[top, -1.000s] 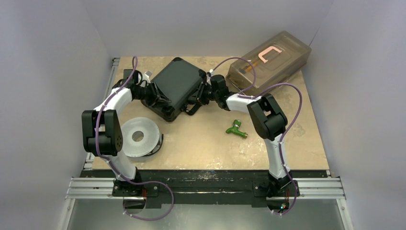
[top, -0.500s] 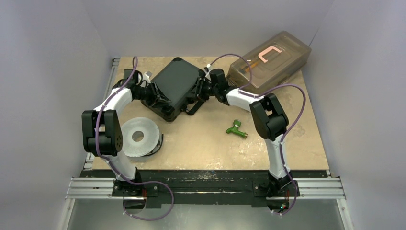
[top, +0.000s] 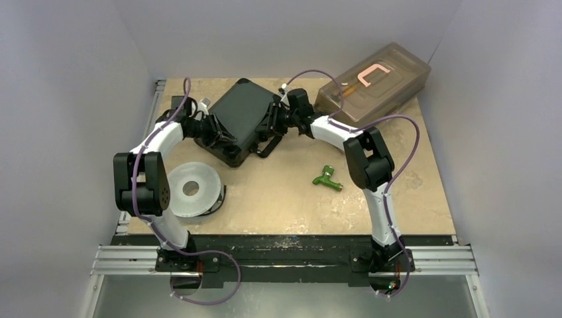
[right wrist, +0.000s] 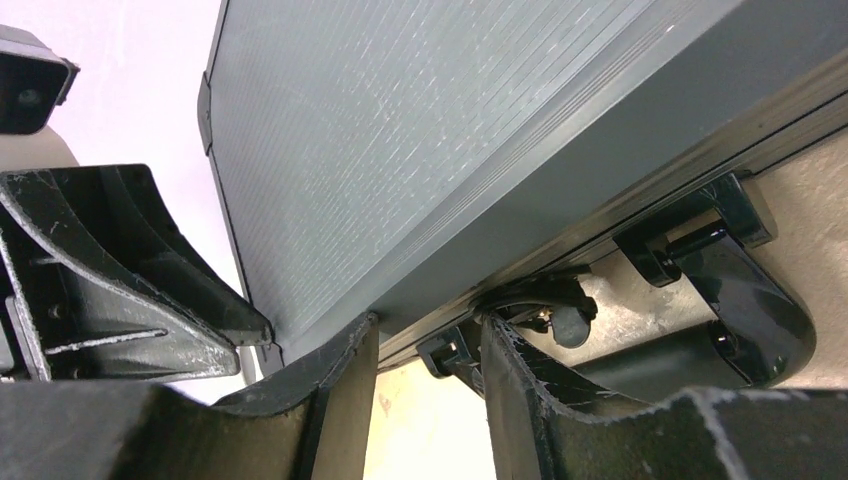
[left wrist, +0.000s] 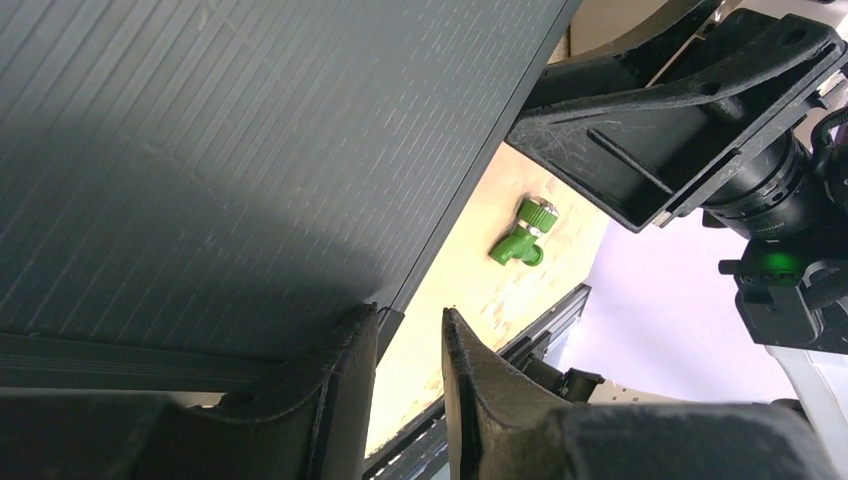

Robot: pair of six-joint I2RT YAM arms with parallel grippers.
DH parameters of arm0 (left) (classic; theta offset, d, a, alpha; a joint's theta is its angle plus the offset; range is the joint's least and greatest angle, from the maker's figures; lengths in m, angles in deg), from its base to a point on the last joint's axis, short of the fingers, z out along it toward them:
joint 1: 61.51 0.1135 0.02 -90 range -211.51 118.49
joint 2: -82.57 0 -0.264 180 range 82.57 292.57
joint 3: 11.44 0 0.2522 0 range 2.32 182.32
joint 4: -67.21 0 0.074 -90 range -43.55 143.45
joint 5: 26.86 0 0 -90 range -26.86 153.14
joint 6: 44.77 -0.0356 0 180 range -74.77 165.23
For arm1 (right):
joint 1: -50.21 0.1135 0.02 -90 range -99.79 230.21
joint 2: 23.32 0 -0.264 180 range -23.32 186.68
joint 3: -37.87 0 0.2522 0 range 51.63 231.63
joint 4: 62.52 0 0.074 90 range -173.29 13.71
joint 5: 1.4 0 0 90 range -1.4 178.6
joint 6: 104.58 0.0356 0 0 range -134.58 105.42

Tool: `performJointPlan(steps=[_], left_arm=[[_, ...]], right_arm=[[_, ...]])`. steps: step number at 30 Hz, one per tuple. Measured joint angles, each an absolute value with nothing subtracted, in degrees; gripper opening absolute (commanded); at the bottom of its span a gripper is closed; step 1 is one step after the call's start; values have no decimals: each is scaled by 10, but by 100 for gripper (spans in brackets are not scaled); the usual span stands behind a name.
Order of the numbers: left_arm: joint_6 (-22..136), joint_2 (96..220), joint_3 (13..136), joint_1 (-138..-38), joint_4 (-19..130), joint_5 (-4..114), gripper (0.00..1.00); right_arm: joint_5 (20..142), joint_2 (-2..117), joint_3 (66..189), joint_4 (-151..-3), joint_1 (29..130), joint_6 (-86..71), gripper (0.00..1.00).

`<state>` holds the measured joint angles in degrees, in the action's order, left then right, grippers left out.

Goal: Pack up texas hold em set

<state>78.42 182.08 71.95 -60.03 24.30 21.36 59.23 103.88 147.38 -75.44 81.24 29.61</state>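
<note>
Case [top: 242, 116] looks closed from above; wrist views alone reveal the left end effector [left wrist: 408, 318] slightly apart at its edge, while the right end effector [right wrist: 429, 325] grip cannot be told.

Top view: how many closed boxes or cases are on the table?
2. The black case sits at the far centre-left of the table. The translucent grey box lies at the far right corner. No others show.
</note>
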Motion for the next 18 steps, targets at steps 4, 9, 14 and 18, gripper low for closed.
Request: performJointPlan(steps=[4, 9, 14, 18], left_arm=[[784, 1821, 719, -600, 247, 214, 30], [784, 1817, 719, -602, 256, 217, 30], [780, 1816, 718, -602, 254, 221, 32], [774, 1813, 718, -605, 253, 230, 32]], right_arm=[[606, 1045, 1498, -782, 814, 306, 38], [623, 1053, 1533, -803, 816, 308, 40], [666, 1013, 1522, -828, 822, 281, 33], [703, 917, 1471, -827, 825, 254, 28]])
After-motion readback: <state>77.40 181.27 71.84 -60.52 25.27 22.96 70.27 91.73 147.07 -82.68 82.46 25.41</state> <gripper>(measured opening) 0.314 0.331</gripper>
